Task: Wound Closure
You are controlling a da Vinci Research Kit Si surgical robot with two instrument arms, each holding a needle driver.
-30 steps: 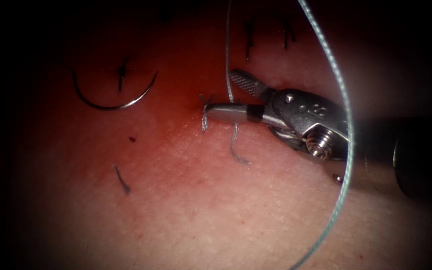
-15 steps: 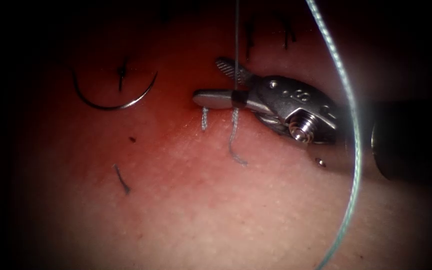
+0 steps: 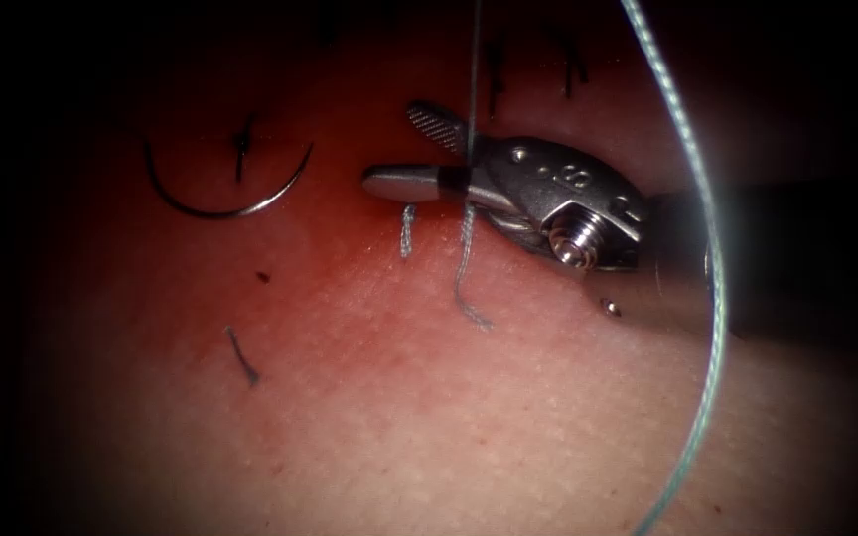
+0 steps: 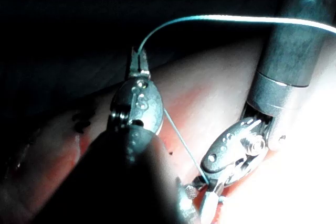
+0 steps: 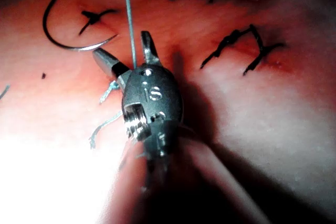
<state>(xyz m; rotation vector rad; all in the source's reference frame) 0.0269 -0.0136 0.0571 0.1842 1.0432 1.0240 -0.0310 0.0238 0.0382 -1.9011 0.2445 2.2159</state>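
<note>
Ahead of me: dark finished stitches, one loose dark thread scrap, a small dark speck.

Left claw seemingly pinching thread, right claw spread

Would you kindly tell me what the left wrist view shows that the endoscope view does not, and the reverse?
Left wrist view: the left gripper shut on the thread. Endoscope view: the needle lying free on the tissue at left, held by neither tool, plus cut ends of thread. Both: the right gripper, open, thread running between its jaws.
</note>
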